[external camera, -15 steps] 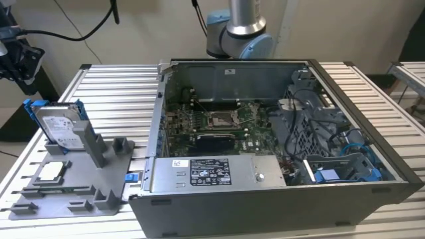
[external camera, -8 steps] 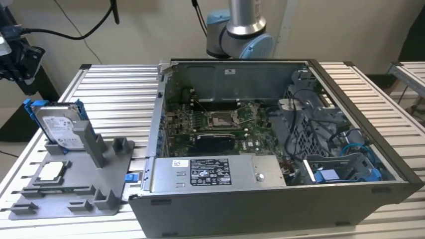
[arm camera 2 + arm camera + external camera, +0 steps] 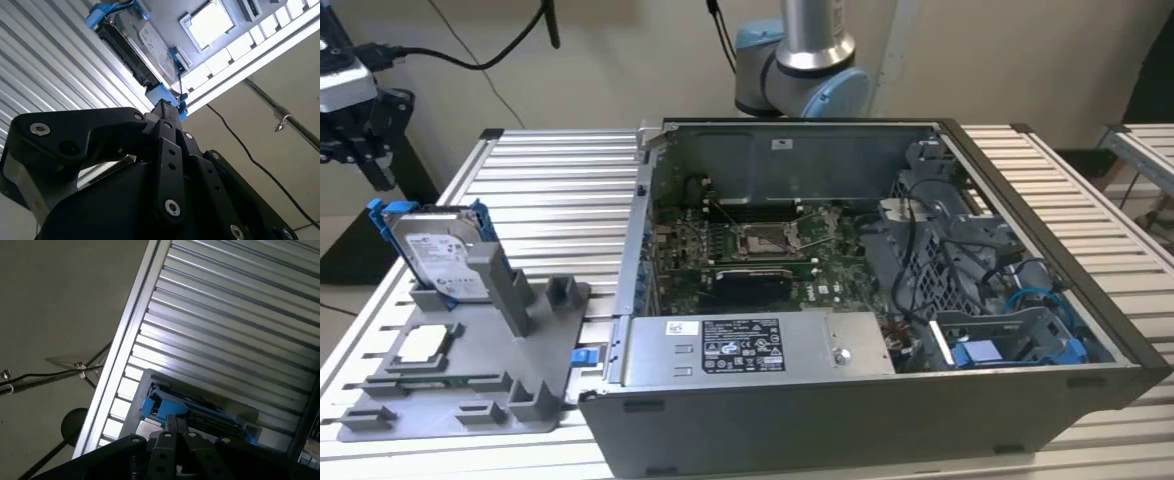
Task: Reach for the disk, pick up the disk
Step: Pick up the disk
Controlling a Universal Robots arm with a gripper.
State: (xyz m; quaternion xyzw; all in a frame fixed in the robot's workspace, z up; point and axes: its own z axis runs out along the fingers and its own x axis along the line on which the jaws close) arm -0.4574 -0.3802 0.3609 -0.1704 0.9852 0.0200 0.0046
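Note:
The disk (image 3: pixel 438 252), a silver-grey drive with a white label in a blue frame, stands on edge in a grey holder (image 3: pixel 520 300) at the exterior view's left. My gripper (image 3: pixel 367 160) hangs up and to the left of it, apart from it, beyond the table's edge. In the second wrist view the disk (image 3: pixel 137 42) lies ahead of the gripper (image 3: pixel 164 106), whose fingers meet with nothing between them. In the first wrist view the disk's blue-framed edge (image 3: pixel 205 416) shows just past the gripper (image 3: pixel 176 419).
An open computer case (image 3: pixel 761 430) with motherboard and cables takes up the middle and right of the slatted metal table (image 3: pixel 560 170). The grey holder also carries a small square silver chip (image 3: pixel 427 343). A black cable (image 3: pixel 250 155) runs along the floor beyond the table's edge.

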